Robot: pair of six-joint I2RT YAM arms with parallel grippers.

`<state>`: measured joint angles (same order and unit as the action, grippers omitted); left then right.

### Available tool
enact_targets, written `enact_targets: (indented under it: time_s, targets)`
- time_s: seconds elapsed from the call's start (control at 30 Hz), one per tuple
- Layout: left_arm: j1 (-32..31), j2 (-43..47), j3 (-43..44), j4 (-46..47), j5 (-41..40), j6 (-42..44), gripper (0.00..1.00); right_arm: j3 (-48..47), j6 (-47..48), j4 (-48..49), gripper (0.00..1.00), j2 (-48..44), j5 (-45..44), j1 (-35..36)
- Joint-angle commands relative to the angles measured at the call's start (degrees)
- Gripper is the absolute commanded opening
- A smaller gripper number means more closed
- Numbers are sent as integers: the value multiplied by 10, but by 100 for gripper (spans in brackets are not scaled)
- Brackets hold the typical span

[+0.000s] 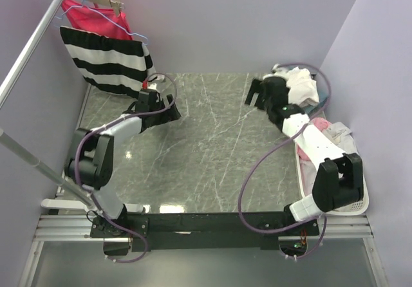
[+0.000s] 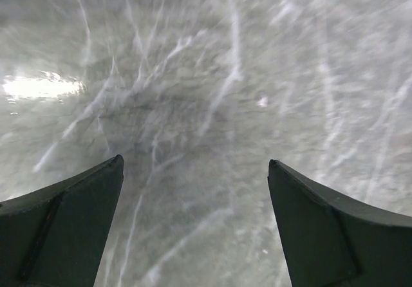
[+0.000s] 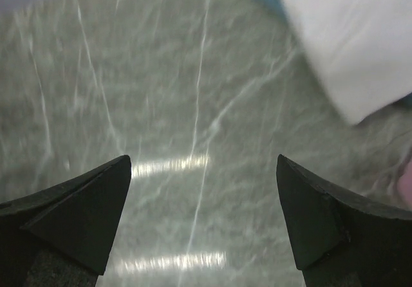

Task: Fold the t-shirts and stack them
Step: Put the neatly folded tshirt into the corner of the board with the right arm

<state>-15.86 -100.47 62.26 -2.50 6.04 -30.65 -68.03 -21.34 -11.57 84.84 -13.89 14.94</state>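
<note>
right hand (image 3: 203,161) open near white t-shirt (image 3: 360,42) edge

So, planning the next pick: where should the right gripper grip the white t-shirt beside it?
Probably the loose corner of the white t-shirt nearest the right gripper, approached low from the middle of the table: it lies folded, and that corner juts onto bare marble.

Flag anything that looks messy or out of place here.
The white cloth t-shirt lies folded on a blue one at the far right corner of the grey marble table. More pale garments sit bunched in the white basket at the right edge. Nothing spilled or damaged shows.
</note>
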Motion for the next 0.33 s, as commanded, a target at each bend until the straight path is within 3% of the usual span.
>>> enact_targets:
  time_s: [0.0, 0.1, 0.3]
  targets:
    - [-22, 99, -6, 12, -83, 17, 99, 64, 32, 16, 100, -72, 20, 32]
    - [-54, 141, -11, -5, -154, 31, 99, 117, 27, 22, 100, -119, 13, 40]
    - [-81, 223, -61, 6, -161, 36, 100, 229, 22, 36, 100, -233, -36, 42]
